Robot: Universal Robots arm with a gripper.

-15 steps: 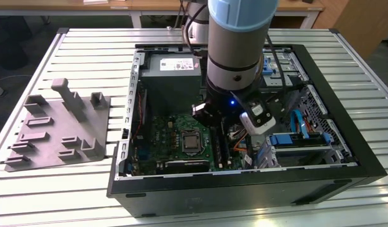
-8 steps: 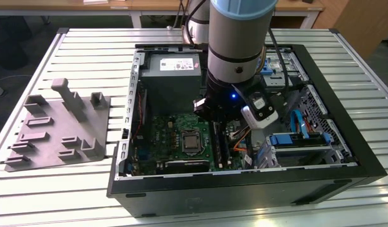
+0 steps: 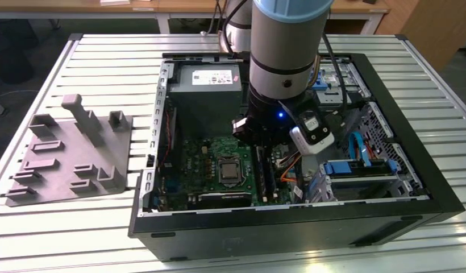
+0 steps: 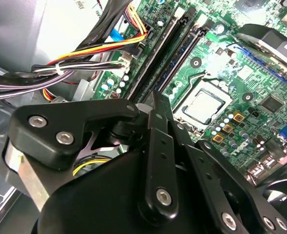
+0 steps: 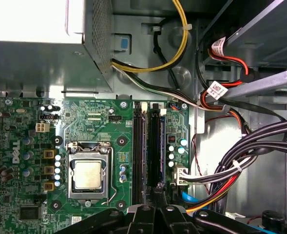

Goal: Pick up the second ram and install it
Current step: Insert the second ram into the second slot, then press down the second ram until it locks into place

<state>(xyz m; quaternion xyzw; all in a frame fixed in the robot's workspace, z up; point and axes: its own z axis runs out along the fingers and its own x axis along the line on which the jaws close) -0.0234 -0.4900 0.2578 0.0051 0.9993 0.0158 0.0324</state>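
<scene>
Place: a robotics lab or electronics workshop.
Work surface: a white slatted metal bench (image 3: 104, 62) holding the whole setup.
Main object: an open black desktop computer case (image 3: 294, 222) lying on its side, its green motherboard (image 3: 210, 165) exposed.
Machinery: a grey and light-blue robot arm (image 3: 286, 51) reaching down into the case.
Fixture: a grey moulded plastic tray (image 3: 66, 165) beside the case, at the exterior view's left.
Background: wooden desks (image 3: 187, 7) with cables along the far edge.
Interior detail: bundled wires (image 5: 240, 156) and a processor in its socket (image 5: 88, 175) in the first wrist view.
</scene>
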